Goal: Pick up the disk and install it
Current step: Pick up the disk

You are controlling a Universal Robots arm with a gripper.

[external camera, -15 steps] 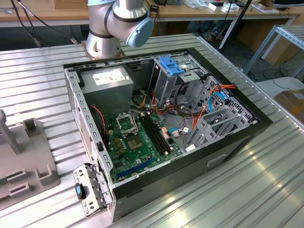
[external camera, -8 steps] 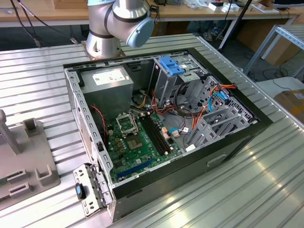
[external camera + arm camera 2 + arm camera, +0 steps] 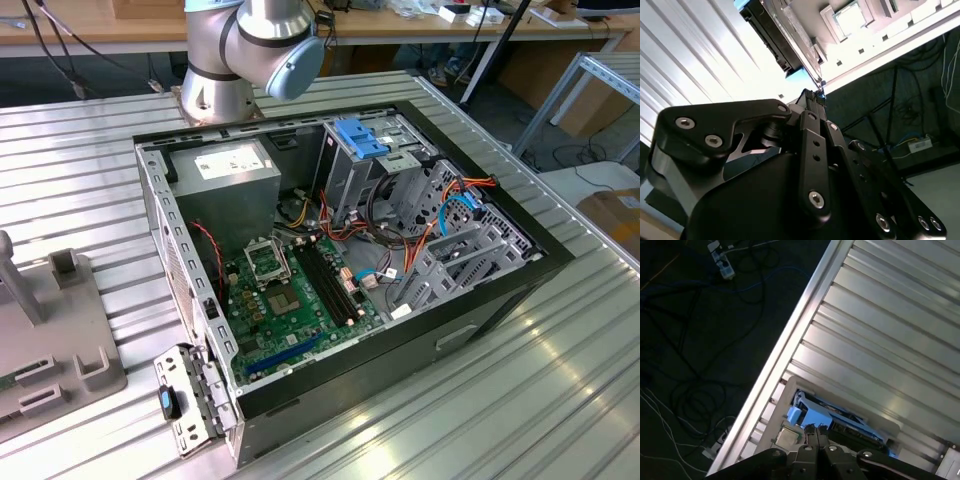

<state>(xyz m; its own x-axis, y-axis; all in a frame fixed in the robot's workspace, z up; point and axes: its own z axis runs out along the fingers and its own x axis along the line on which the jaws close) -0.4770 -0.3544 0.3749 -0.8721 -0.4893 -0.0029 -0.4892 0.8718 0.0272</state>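
Black end effector, fingertips together and empty, hangs just above the disk in its pale holder at the tabletop edge; probably stiff, dense, shock-sensitive; best gripped across the blue frame.

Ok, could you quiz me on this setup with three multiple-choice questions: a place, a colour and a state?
1. The black metal gripper is closest to: A a cup; B the flat grey disk in a bright blue plastic frame; C a keyboard.
2. The large flat circuit board inside the black metal computer case is: A red; B green; C white.
3. The computer case is: A open; B closed; C upside down.
Answers: B, the first wrist view shows the disk right by it; B, plainly green; A, its insides show.
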